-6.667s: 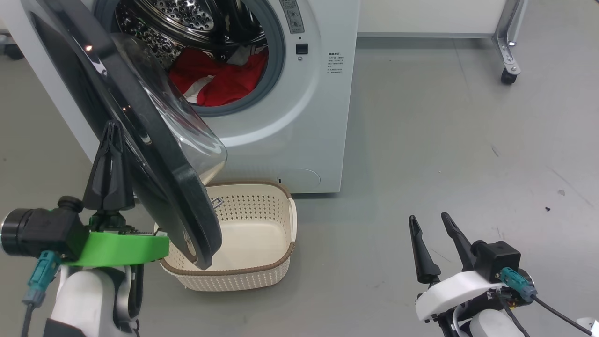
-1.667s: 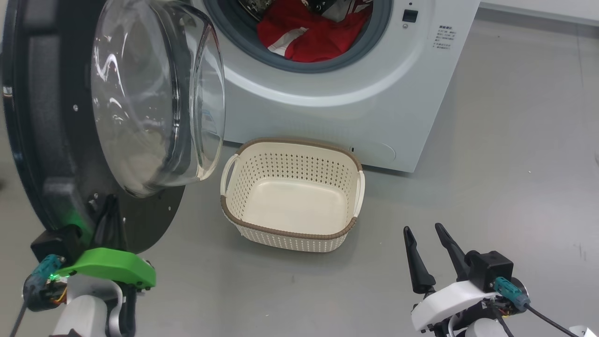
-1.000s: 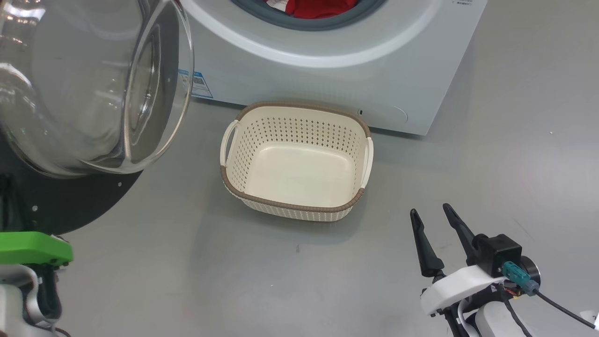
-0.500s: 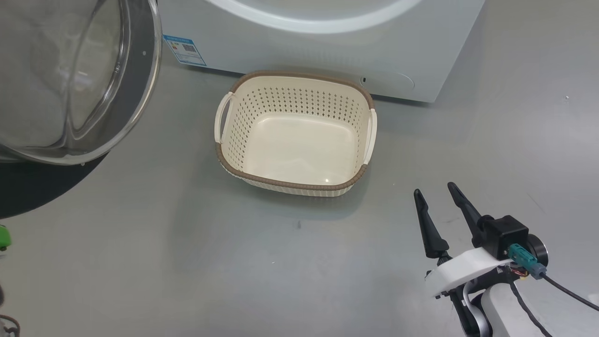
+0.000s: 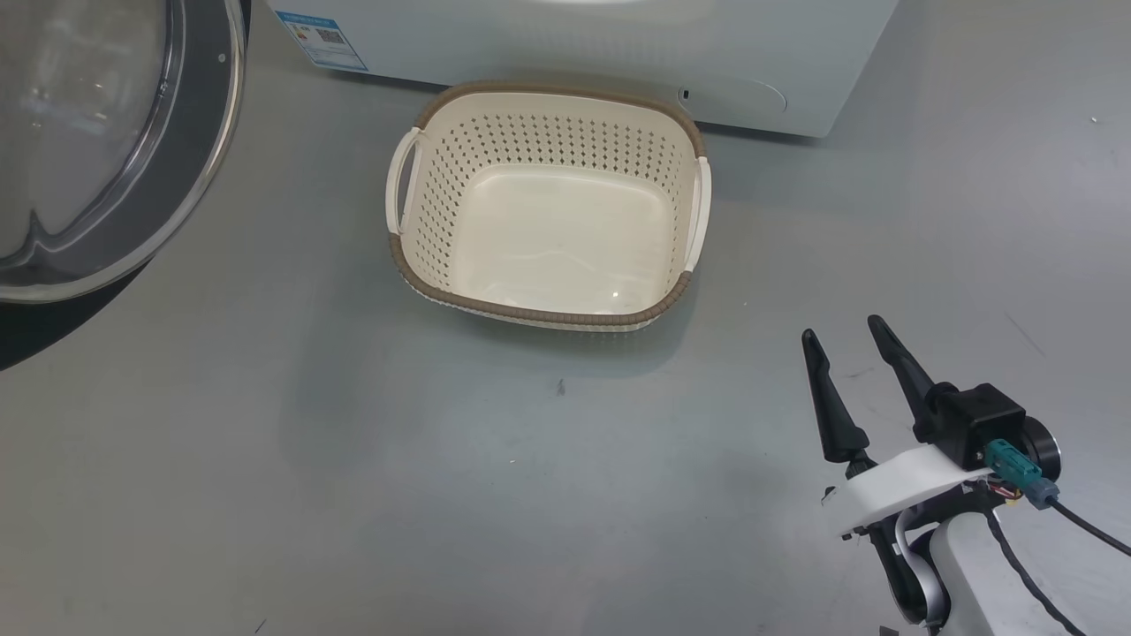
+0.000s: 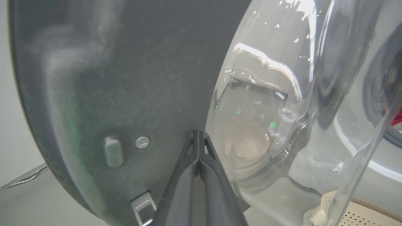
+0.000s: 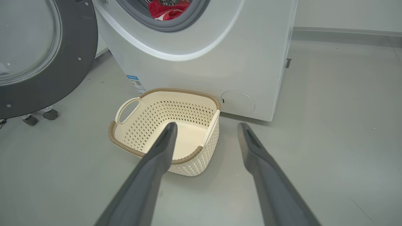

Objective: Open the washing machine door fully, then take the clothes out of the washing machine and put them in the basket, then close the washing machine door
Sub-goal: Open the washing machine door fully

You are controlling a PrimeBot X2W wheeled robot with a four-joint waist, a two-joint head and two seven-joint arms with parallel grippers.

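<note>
My right end effector (image 5: 841, 328): two long, tapering dark fingers on a curved white bracket (image 5: 892, 490), a boxy black housing (image 5: 976, 424), a teal connector (image 5: 1007, 459) feeding a black cable (image 5: 1087, 527). My left end effector (image 6: 198, 134) has matching dark fingers.

The basket (image 5: 565, 141) is cream, patterned with rows of small diamond-shaped holes, with a brown woven-look rim and white handles; the floor (image 5: 353, 495) is plain grey. The washing machine (image 7: 220, 56) is white with a grey ring at its port and a small blue label (image 5: 320, 35), the clothes (image 7: 166, 12) are bright red, and the washing machine door (image 7: 84, 56) is a grey-black ring around clear glass. The right gripper (image 5: 841, 328) is black, its plug (image 5: 1007, 459) teal.
</note>
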